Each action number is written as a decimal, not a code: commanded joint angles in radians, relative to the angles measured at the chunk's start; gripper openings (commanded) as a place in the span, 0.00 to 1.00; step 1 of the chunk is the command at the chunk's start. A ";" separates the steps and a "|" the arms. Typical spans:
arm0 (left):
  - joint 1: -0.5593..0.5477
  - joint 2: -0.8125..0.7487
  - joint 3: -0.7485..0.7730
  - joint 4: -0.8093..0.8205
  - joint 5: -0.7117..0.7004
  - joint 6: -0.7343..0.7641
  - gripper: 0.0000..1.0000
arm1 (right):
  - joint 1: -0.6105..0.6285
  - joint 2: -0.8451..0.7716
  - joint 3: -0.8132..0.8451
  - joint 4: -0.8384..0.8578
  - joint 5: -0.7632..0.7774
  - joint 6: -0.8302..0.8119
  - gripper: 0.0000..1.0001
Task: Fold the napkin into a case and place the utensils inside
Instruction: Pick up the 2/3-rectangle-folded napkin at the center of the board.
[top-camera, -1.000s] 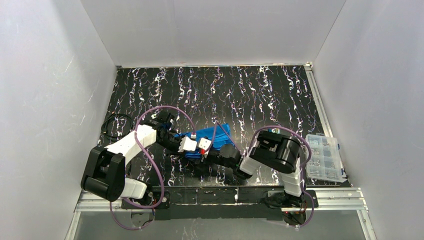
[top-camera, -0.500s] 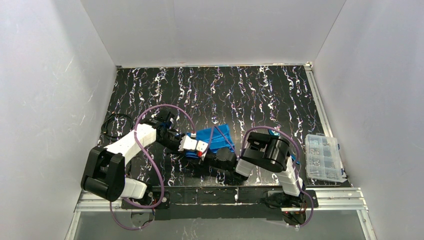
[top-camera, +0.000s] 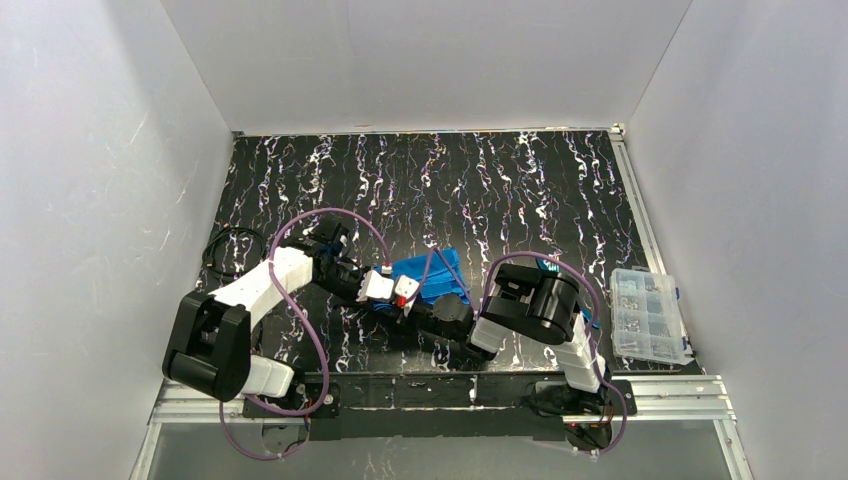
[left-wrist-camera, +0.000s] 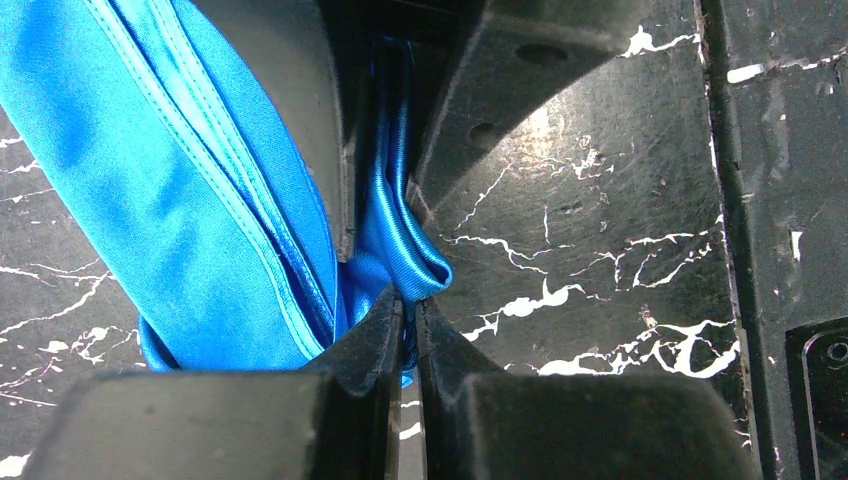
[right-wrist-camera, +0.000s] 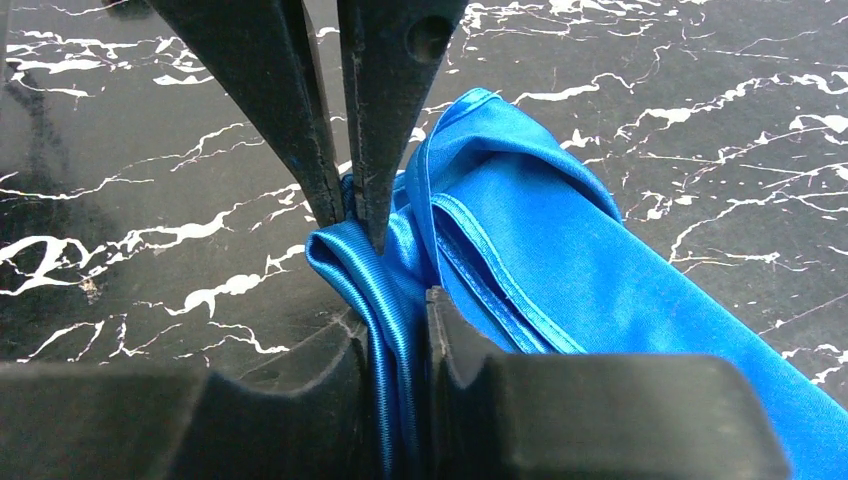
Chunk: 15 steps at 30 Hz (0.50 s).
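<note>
Top external: napkin (top-camera: 432, 274), blue and folded into a layered bundle, lies on the surface (top-camera: 420, 180) in the lower middle of the frame. Both arms reach in to its lower-left corner. Clear box (top-camera: 650, 316) sits at the right edge of the surface, well apart from the napkin. It is divided into compartments holding small pieces, too small to identify. Black cable coil (top-camera: 228, 250) lies at the left edge.

Left wrist: left jaws at the bottom of the frame, together, clamped on a bunched satin fold of the napkin. Right jaws enter from the top, with the same fold running up between them. The main body of the napkin fills the upper left, hems stacked in layers.

Right wrist: right jaws at the bottom, closed on the fold. Left jaws pinch it from the top, tips just beside the right ones. Whatever lies inside the napkin's layers is hidden.
</note>
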 joint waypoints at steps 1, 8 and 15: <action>0.000 0.001 0.005 -0.015 0.008 -0.002 0.03 | 0.003 -0.011 0.020 0.105 -0.023 0.029 0.21; 0.020 -0.066 0.026 0.029 -0.025 -0.199 0.23 | 0.003 -0.015 -0.001 0.070 -0.097 0.079 0.01; 0.039 -0.239 -0.031 0.044 -0.082 -0.299 0.30 | -0.005 -0.011 -0.001 0.065 -0.133 0.111 0.01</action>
